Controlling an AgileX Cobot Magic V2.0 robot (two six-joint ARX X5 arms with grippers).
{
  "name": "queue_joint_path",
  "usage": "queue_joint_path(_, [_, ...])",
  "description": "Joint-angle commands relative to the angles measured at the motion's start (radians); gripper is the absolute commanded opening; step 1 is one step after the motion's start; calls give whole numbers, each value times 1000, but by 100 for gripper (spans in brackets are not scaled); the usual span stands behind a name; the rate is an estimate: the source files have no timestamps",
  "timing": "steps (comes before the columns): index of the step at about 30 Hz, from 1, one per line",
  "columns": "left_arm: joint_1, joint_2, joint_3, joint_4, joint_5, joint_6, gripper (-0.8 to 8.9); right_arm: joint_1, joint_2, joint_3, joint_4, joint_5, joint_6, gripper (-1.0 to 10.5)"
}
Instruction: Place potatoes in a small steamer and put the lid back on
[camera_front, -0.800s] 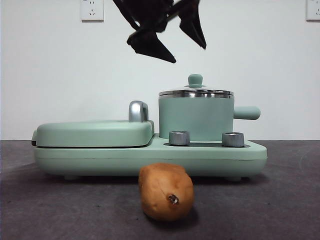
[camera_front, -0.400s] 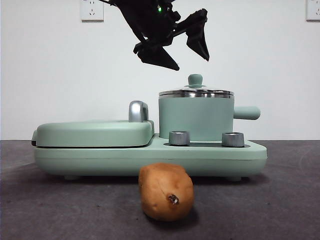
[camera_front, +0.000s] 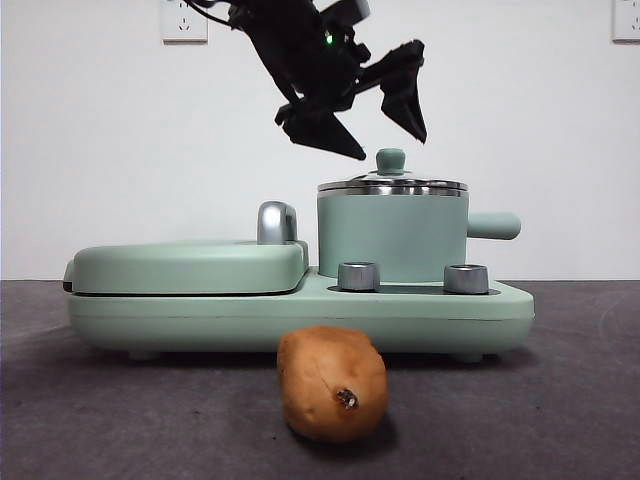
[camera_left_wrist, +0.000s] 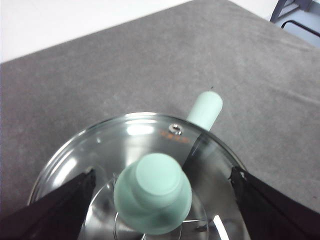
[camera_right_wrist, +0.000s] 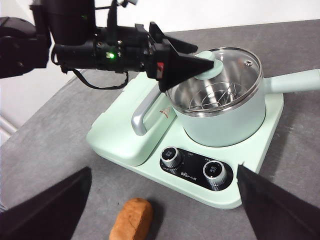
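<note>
The step in hand is judged to be the lifting of the lid, with the potato not yet touched. At the left of the front view only the flat mint-green griddle cover (camera_front: 187, 266) with its chrome handle (camera_front: 276, 222) is seen, and nothing is being done there. Towards the middle, the left hand (camera_front: 385, 118) is held open just above the round glass lid with steel rim and mint-green knob (camera_front: 391, 177), its two black jaws spread to either side of the knob (camera_left_wrist: 152, 193) without touching it. The lid is seated on the small mint-green cylindrical steamer pot (camera_front: 392, 235). The next move is judged to call for a short descent and a closing on the knob. Below, the oval orange-brown potato (camera_front: 332, 383) lies on the dark grey counter (camera_front: 560, 400), just in front of the appliance base. The right hand (camera_right_wrist: 160, 210) is kept open, well clear. The pot's inside is seen only through the glass; a wire rack seems to sit within.
</note>
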Motion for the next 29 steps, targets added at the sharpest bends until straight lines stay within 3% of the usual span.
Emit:
queue_joint_path(1, [-13, 28, 29, 13, 0, 14, 432, 2, 3, 15, 6, -3, 7, 466])
queue_joint_path(20, [-16, 57, 29, 12, 0, 29, 393, 2, 3, 15, 2, -3, 10, 466])
queue_joint_path(29, [-16, 61, 29, 19, 0, 58, 260, 2, 3, 15, 2, -3, 10, 466])
